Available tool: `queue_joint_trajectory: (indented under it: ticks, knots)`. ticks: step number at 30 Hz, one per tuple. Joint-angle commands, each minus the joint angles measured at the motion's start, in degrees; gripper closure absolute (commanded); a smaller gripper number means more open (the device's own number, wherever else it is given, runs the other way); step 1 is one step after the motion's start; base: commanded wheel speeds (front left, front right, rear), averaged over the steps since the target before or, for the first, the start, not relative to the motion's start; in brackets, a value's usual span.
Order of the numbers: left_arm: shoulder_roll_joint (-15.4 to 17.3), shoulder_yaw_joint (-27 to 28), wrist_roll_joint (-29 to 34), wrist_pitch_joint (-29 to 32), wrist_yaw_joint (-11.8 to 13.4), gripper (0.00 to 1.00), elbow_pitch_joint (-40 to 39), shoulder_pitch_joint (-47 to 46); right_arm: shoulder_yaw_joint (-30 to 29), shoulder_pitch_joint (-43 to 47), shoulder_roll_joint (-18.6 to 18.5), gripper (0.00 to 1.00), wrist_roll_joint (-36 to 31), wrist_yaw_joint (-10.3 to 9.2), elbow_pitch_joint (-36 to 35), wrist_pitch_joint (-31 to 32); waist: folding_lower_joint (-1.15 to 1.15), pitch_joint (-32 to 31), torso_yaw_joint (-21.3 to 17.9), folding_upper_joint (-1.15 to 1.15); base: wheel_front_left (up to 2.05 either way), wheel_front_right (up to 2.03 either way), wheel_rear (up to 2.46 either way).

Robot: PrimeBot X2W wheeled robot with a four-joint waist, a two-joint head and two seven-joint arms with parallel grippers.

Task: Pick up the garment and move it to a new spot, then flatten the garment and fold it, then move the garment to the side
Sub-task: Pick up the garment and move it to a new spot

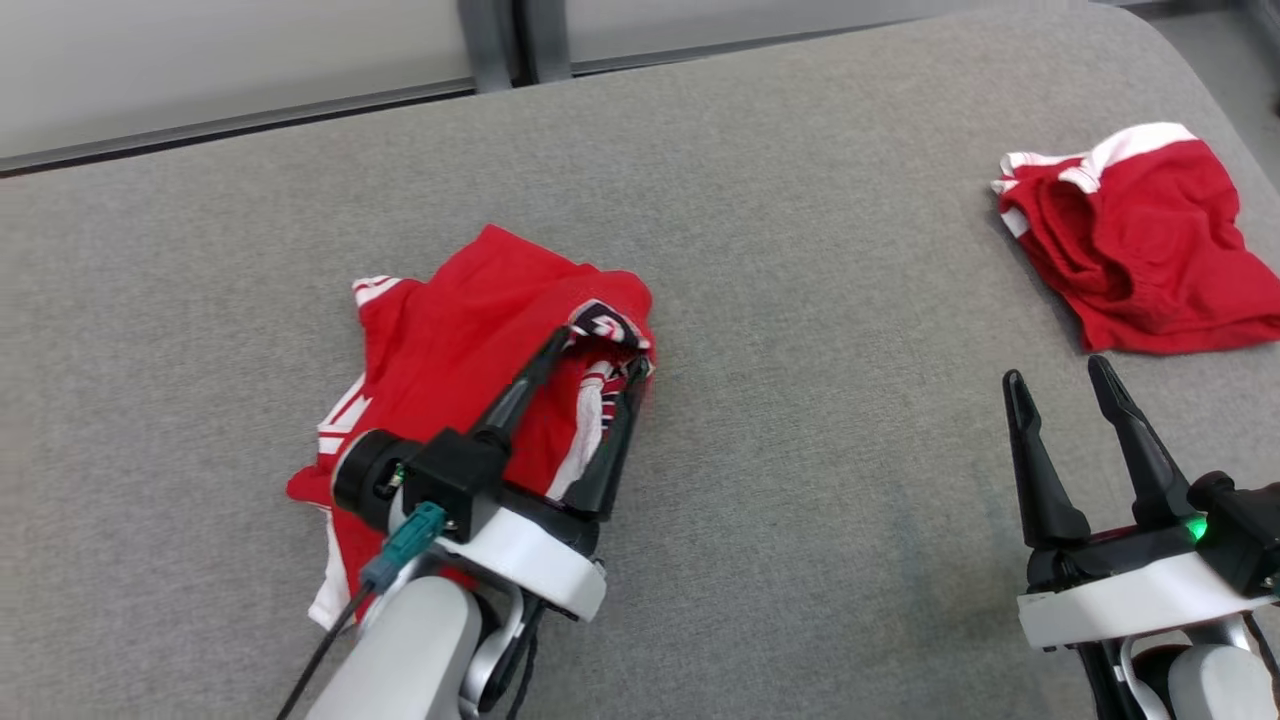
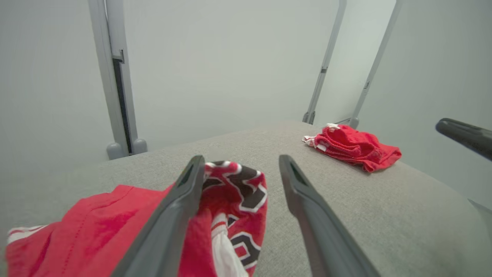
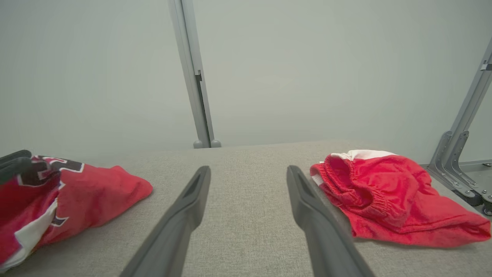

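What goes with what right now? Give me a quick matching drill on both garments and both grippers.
Things:
1. lettered red jersey
2. red shorts
3. left gripper
4. right gripper

Place or state:
A. crumpled at the far right of the grey surface
B. open over bare surface, touching no cloth
C. crumpled left of centre
D. fingers apart around the lettered fold

Pairs: 1-C, 2-A, 3-D, 4-B
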Motion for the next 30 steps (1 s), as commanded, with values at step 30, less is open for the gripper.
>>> queue_joint_trajectory:
  ticks: [30]
  knots:
    - [11.58, 14.14, -5.53, 1.66, 9.45, 0.00, -7.31, 19.96, -1.80, 10.50, -0.84, 0.00, -0.08, 0.00, -3.44, 5.86, 0.00, -15.05, 12.40, 0.00, 0.00, 0.00, 0.00]
